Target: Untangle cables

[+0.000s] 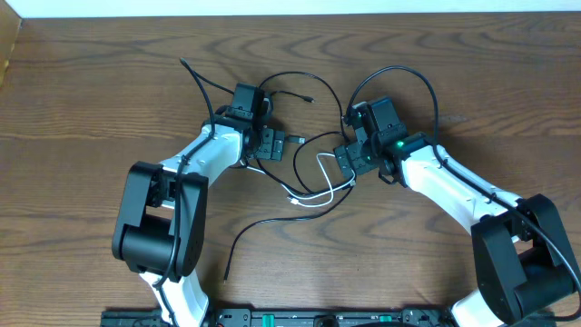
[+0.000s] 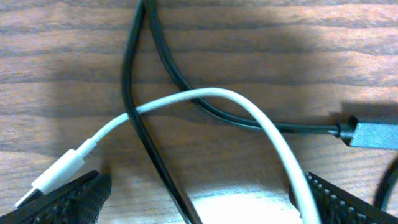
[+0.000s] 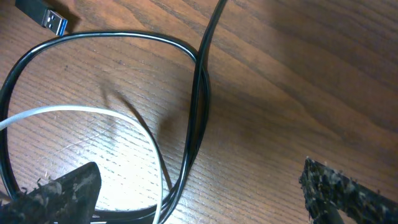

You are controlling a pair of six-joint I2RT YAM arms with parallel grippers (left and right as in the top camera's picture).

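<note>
The cables lie tangled at the table's middle: a white cable (image 1: pixel 320 184) looped among thin black cables (image 1: pixel 289 173). My left gripper (image 1: pixel 270 143) hangs open over their left side. In the left wrist view, the white cable (image 2: pixel 211 94) arcs over a black cable (image 2: pixel 133 118) between the spread fingers (image 2: pixel 65 200), and its white plug (image 2: pixel 55 180) lies by the left finger. My right gripper (image 1: pixel 351 160) is open over the right side. Between its fingers (image 3: pixel 62 194) run doubled black strands (image 3: pixel 196 112) and the thin white cable (image 3: pixel 93 110). Neither gripper (image 2: pixel 199 208) (image 3: pixel 202 199) holds anything.
One black cable trails toward the front edge (image 1: pixel 259 224), another curves round at the back middle (image 1: pixel 201 79). A black plug (image 2: pixel 373 134) and a blue-tipped USB plug (image 3: pixel 48 17) lie on the wood. Thicker arm wiring (image 1: pixel 399 74) loops above the right wrist.
</note>
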